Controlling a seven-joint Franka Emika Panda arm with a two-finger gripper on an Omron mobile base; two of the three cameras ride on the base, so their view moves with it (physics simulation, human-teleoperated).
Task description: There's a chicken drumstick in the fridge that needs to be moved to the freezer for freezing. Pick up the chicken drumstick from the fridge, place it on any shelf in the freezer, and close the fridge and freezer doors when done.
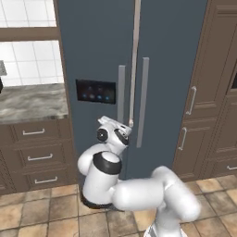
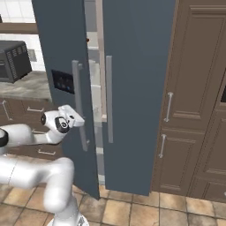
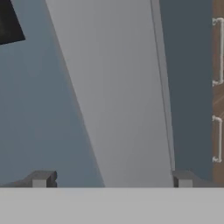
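The two-finger gripper (image 3: 112, 179), jaws wide and empty, faces the grey bar handle (image 2: 77, 106) of the slate-blue freezer door (image 2: 62, 53), already ajar. Straddling the bar squarely looks wise. The drumstick's whereabouts cannot be told.

The left base view looks forward and down from behind the arm, the freezer door (image 1: 92, 69) near 11 o'clock and the fridge door (image 1: 171, 69) toward 1 o'clock. The right base view faces the same 2 doors from the other side, the freezer door (image 2: 66, 88) ajar at 10 o'clock, brown cabinets (image 2: 194, 97) at 3 o'clock. The hand view sits very close to the freezer door's bar handle (image 3: 118, 96).
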